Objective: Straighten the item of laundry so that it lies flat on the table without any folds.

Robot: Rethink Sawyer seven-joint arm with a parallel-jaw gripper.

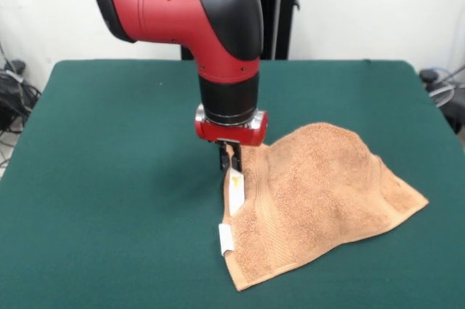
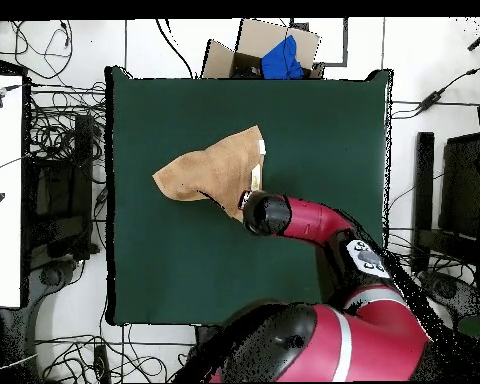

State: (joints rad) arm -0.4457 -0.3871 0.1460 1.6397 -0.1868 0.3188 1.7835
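From the front I see the towel (image 1: 320,200) rumpled on the near right of the green table (image 1: 109,178), tags (image 1: 231,214) along its left edge. My hand (image 1: 229,156) pinches its far left corner. Cables (image 2: 54,200) beyond.

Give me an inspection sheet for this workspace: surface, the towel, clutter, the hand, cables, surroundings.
Surface: dark green table, bare apart from the towel.
Job's things: orange-tan towel not flat; it humps up in the middle, and one corner is lifted at the hand. White tags hang along that edge.
Clutter: nothing seen on the table.
Hand: hand down at the towel's raised corner, shut on it.
Cables: many loose cables on the floor beside the table; none on the table.
Surroundings: cardboard box holding something blue beyond the table's edge; white bench to one side.
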